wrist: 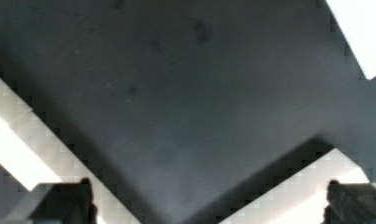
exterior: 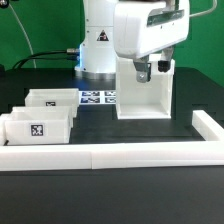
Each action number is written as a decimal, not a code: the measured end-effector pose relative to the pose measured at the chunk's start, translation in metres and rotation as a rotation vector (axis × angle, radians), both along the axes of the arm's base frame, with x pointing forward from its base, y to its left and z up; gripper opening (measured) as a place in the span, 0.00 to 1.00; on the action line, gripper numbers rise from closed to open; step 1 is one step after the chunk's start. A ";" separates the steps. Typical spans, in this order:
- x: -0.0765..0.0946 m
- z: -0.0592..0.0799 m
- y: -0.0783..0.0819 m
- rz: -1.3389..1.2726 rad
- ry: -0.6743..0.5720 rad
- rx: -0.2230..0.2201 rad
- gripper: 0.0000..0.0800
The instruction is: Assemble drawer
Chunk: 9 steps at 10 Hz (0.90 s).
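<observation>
A tall white drawer box [exterior: 145,95] stands upright on the dark table at the exterior view's centre right. My gripper [exterior: 151,69] hangs at its top edge, with its fingers [exterior: 140,72] spread apart and nothing between them. In the wrist view the two dark fingertips [wrist: 60,205] sit far apart, and my gripper [wrist: 206,210] is open over the dark surface [wrist: 185,100] between white walls [wrist: 25,130]. Two white drawer trays with marker tags, one [exterior: 50,100] behind the other [exterior: 38,128], sit at the exterior view's left.
The marker board [exterior: 97,97] lies flat behind the trays, by the robot base [exterior: 97,45]. A white L-shaped fence runs along the front [exterior: 120,152] and up the exterior view's right side [exterior: 212,125].
</observation>
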<state>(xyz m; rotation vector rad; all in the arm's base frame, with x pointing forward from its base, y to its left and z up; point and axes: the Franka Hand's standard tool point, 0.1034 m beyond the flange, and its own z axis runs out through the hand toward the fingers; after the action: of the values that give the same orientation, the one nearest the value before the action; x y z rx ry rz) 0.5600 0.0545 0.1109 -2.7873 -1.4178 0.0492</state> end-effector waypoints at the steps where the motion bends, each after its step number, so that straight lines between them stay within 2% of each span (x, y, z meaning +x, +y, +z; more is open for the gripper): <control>1: 0.000 0.000 0.000 0.000 0.000 0.000 0.81; 7: 0.000 0.000 0.000 -0.001 0.001 0.000 0.81; 8: -0.006 0.000 -0.003 -0.069 -0.014 0.004 0.81; 9: -0.021 0.003 -0.004 -0.143 -0.022 0.000 0.81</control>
<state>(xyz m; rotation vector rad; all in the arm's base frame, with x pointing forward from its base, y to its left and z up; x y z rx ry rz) 0.5392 0.0500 0.1135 -2.8895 -1.2182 0.0165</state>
